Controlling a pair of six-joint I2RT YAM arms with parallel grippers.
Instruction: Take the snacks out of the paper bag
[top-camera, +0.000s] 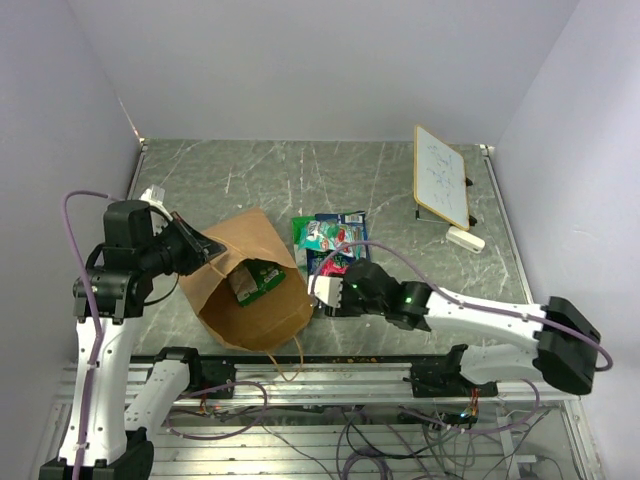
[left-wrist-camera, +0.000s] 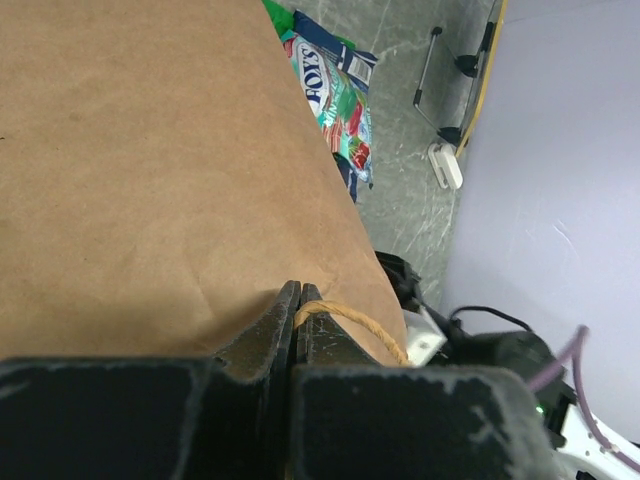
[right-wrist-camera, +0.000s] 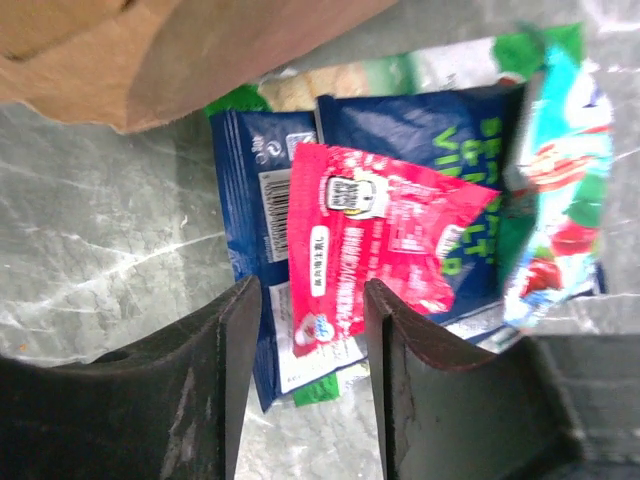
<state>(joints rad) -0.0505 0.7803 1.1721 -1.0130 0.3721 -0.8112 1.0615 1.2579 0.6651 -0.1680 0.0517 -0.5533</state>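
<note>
Right wrist: right claw (right-wrist-camera: 308, 310) parted (red snack (right-wrist-camera: 390, 235) below).

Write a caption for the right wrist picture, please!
Right gripper, jaws open, over a red snack packet lying on blue packets beside the paper bag.

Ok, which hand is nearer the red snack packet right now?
Right. The right hand hovers directly over the red packet, its open jaws either side of the packet's end. The left hand is on the far side of the paper bag, pinched shut on its handle.
</note>
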